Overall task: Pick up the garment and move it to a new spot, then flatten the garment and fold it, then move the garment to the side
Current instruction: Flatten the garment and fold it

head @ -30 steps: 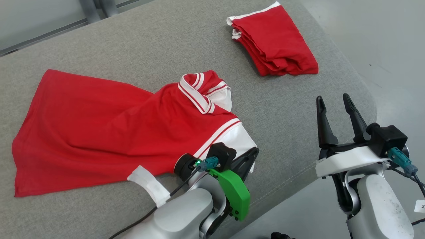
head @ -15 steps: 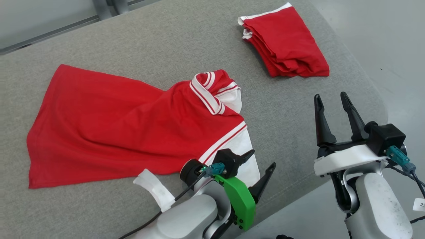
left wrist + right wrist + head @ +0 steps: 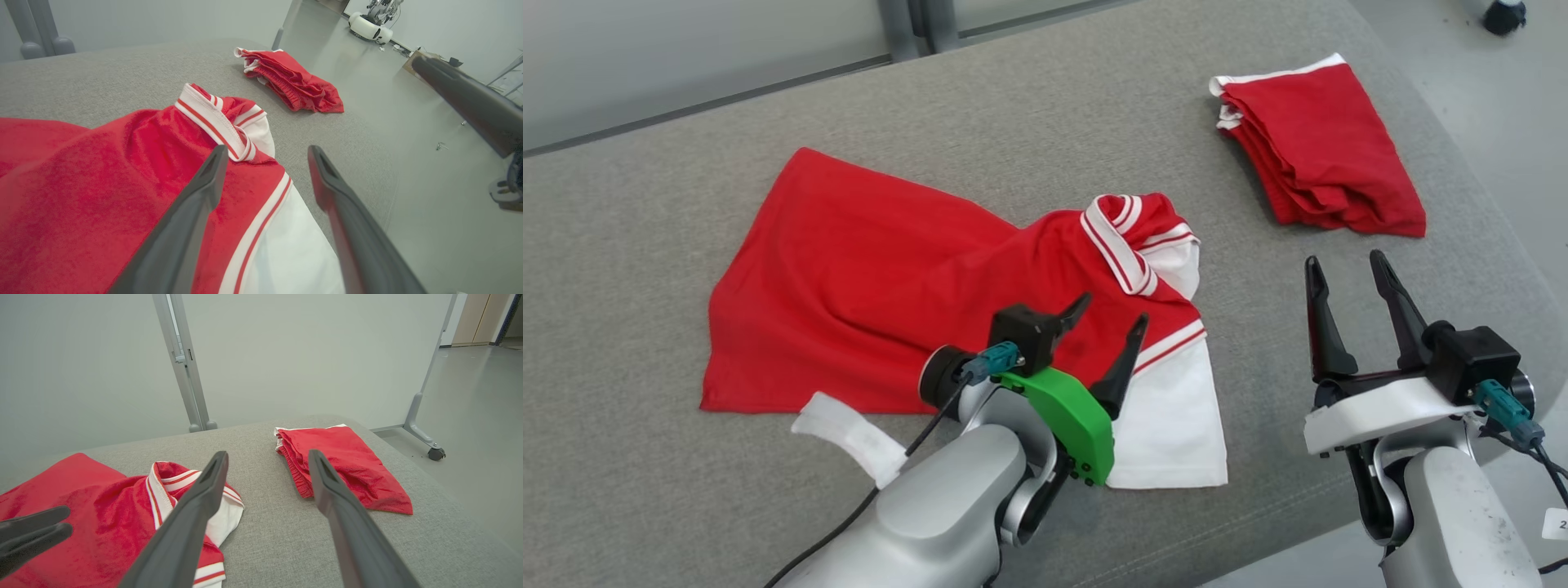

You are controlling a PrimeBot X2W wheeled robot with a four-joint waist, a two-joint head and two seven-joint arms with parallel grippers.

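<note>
Two red garments lie on the grey fabric-covered tabletop point(image 3: 1013, 139). The nearer one, a red shirt point(image 3: 866, 278) with a red-and-white striped collar point(image 3: 1119, 245), is spread out but not flat: broad creases run across its body and the collar end is bunched up. One white sleeve point(image 3: 1176, 425) lies smooth towards the front edge, bordered by a white and red stripe. A white strip is fixed to the left arm, by the shirt's near hem.

The left gripper point(image 3: 1112, 310) hangs over the shirt where the red body meets the white sleeve. Its two dark fingers are spread wide with nothing between them. From its own wrist camera the shirt point(image 3: 102, 183) passes beneath both fingers of the gripper point(image 3: 266, 150), though whether the tips touch the cloth I cannot tell. A green bracket point(image 3: 1066, 408) sits on that wrist.

The right gripper point(image 3: 1343, 260) is well to the right of the shirt, over bare tabletop, its fingers likewise apart and empty.

Beyond it, near the far right corner, rests a folded red garment point(image 3: 1327, 155) with a white edge, well apart from the shirt. Smooth grey floor point(image 3: 1503, 106) lies past that corner.
</note>
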